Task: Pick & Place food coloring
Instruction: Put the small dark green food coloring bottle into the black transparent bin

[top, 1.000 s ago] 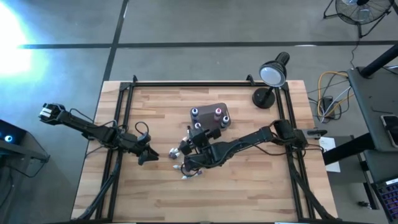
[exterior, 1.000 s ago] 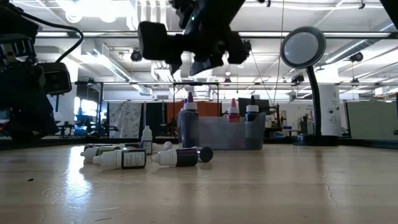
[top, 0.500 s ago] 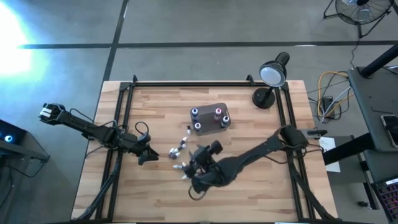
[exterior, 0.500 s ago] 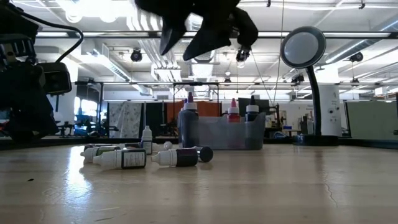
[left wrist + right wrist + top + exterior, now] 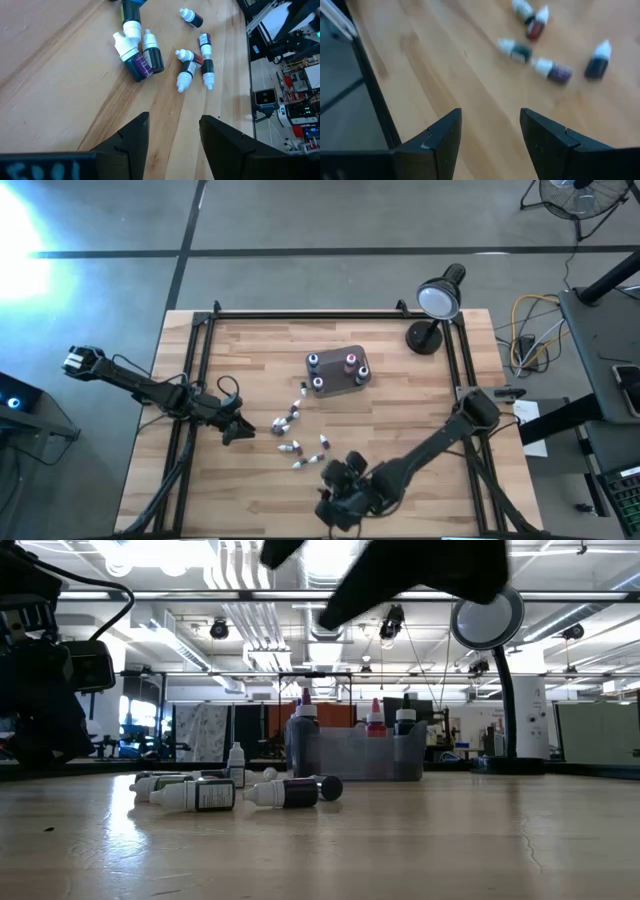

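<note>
Several food coloring bottles [image 5: 297,442] lie loose on their sides on the wooden table; the left wrist view shows them [image 5: 145,57] ahead of the fingers, and the low view shows them [image 5: 195,795] in a row. Four more stand upright in a smoky-grey tub [image 5: 338,369]. My right gripper [image 5: 335,500] hangs open near the table's near edge, clear of the bottles [image 5: 552,70], with nothing between its fingers [image 5: 490,120]. My left gripper [image 5: 243,430] waits open at the left of the loose bottles, nothing between its fingers [image 5: 174,122].
A round-headed desk lamp [image 5: 437,302] stands at the table's far right corner. A black metal frame [image 5: 190,380] runs along the table's sides. Bare wood lies between the loose bottles and the near edge.
My right gripper has swung from above the loose bottles beside the tub toward the table's near edge, turning as it went, its fingers the same distance apart. The bottles and the tub have stayed where they were.
</note>
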`<action>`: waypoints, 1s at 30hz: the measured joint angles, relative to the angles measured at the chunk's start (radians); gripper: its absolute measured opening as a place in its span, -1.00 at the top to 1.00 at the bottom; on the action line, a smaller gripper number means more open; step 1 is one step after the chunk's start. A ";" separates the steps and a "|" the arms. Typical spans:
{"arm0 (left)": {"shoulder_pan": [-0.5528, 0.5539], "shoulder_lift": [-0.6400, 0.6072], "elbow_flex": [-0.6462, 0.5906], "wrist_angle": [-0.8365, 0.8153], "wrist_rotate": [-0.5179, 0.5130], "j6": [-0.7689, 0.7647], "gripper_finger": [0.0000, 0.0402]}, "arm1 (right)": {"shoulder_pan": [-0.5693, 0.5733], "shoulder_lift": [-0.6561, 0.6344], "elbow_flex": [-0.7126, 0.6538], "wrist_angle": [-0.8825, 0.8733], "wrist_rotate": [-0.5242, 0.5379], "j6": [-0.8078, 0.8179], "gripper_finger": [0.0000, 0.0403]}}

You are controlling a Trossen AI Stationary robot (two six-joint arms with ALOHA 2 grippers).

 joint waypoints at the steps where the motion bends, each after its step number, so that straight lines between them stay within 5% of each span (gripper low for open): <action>1: 0.000 0.000 0.000 0.000 0.000 0.000 0.25 | 0.015 0.004 -0.001 -0.013 -0.003 0.013 0.03; 30: 0.000 0.000 0.000 0.000 0.000 0.000 0.25 | 0.082 0.082 -0.007 0.082 0.061 0.442 0.03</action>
